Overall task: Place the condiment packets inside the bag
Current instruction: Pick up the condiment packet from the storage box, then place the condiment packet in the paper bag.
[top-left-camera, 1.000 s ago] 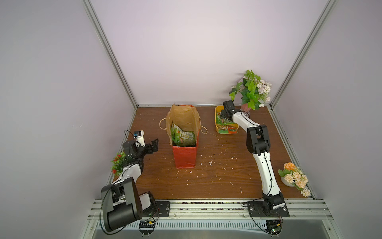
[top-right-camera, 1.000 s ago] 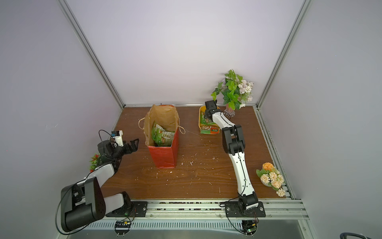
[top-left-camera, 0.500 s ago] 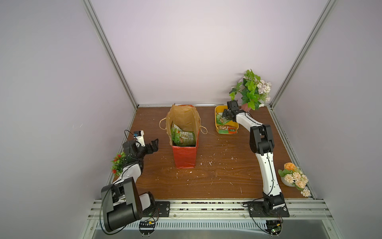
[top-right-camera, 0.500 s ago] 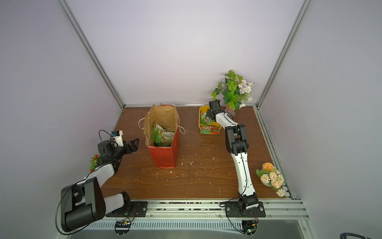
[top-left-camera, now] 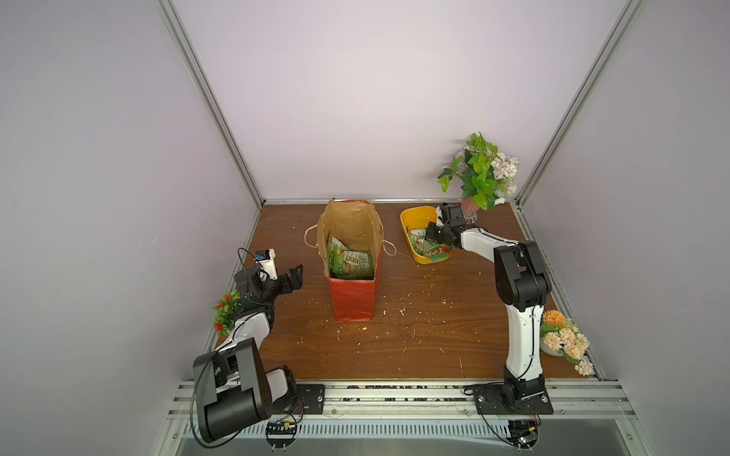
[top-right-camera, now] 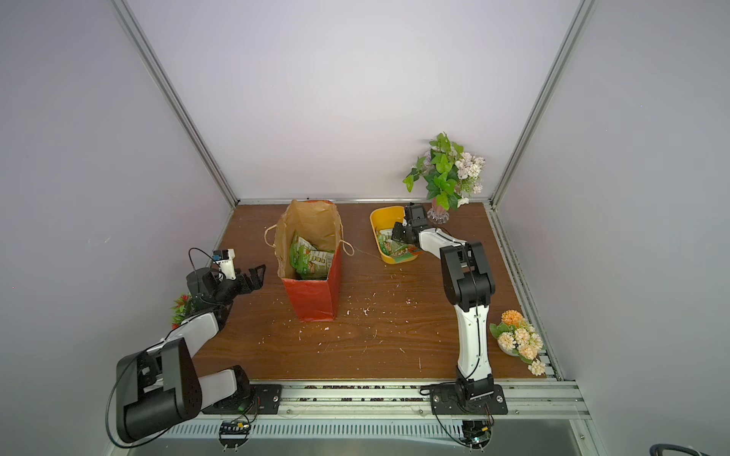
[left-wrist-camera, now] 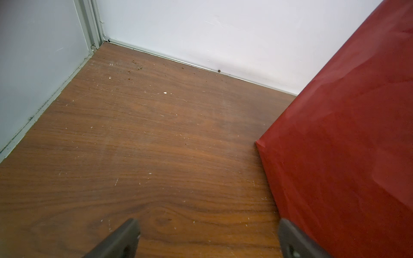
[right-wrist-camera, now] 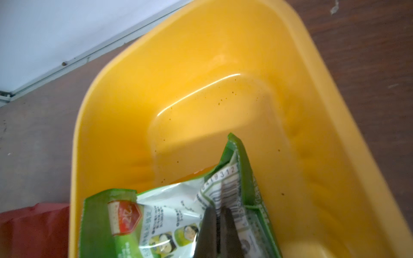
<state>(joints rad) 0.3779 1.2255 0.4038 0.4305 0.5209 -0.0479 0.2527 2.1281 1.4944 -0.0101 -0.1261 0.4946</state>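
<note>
Your right gripper (right-wrist-camera: 220, 215) pinches a green packet (right-wrist-camera: 169, 214) in the yellow tub (right-wrist-camera: 201, 55), two o'clock of the bag (top-left-camera: 353, 300). Several packets (top-left-camera: 349, 262) already bagged, a few remain. At nine o'clock, your left gripper (top-left-camera: 293, 277) hangs spread.

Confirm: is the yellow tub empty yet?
Not empty. Condiment packets lie at the near end of the yellow tub; its far end is bare. The right pincer is shut on a green packet.

Yellow tub (top-left-camera: 411, 221) nr back wall, potted plant (top-left-camera: 480, 177) beside it, orange flowers (top-left-camera: 561, 339) at rt edge (crumbs (top-left-camera: 401, 312) on tabletop (top-left-camera: 414, 343))
</note>
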